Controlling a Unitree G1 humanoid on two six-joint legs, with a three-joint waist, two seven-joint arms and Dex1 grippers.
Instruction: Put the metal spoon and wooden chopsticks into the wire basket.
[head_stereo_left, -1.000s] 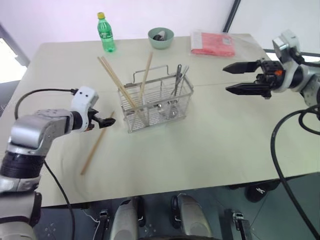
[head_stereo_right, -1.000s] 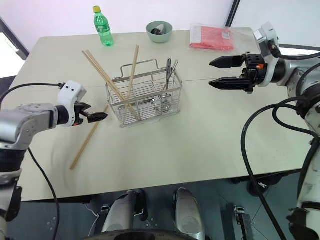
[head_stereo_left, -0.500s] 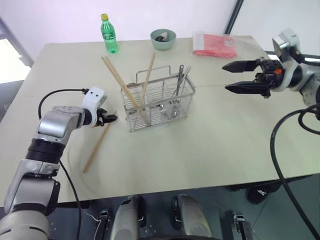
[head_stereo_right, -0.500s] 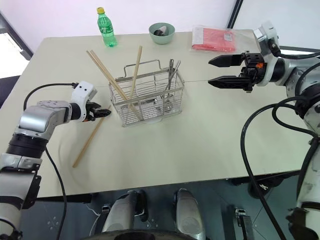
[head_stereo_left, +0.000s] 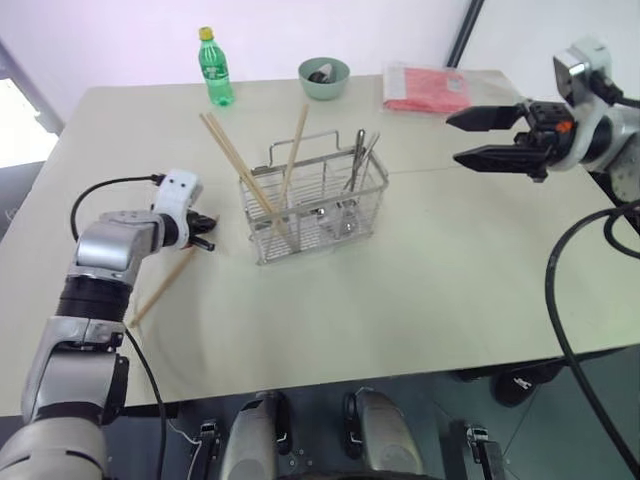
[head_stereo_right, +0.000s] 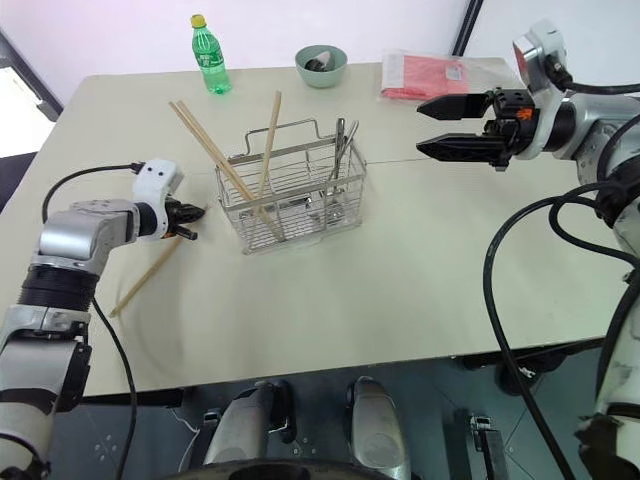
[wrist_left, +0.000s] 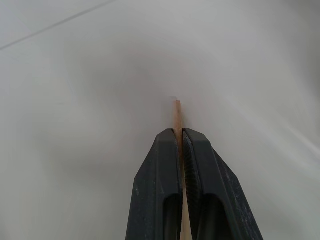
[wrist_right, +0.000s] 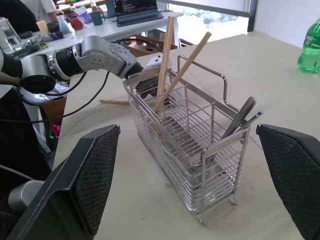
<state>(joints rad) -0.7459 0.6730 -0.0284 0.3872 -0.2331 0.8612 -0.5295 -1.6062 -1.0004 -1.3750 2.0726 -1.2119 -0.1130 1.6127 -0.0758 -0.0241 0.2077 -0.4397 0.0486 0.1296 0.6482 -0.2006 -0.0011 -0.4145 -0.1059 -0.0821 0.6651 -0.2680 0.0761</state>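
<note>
On the pale bench (head_stereo_left: 420, 290), the left hand (head_stereo_left: 203, 232) is pinched shut on the upper end of the last loose chopstick (head_stereo_left: 160, 285); the left wrist view shows the stick's tip (wrist_left: 176, 116) poking out just past the two black fingers pressed against it. From that grip the stick's long axis runs back and down toward the bench's near left edge, its far end apparently resting on the surface, though the head views leave that contact hard to confirm. Just to the right of the hand stands the wire basket (head_stereo_left: 315, 205), so the held end is the one closest to it and the stick points roughly toward the basket's left wall. Inside the basket, three wooden chopsticks (head_stereo_left: 235, 165) already lean upright and out over the left end, while the metal spoon (head_stereo_left: 357, 155) stands with other cutlery in the right end. Behind the basket are a green bottle (head_stereo_left: 213, 68), a pale green bowl (head_stereo_left: 323, 76) and a red packet (head_stereo_left: 428, 88). Far to the right, the right hand (head_stereo_left: 492, 137) hovers well above the bench with its fingers spread wide and nothing between them, well apart from the stick; the left arm is plainly the nearer one for lifting the stick and tipping it upright into the basket.
</note>
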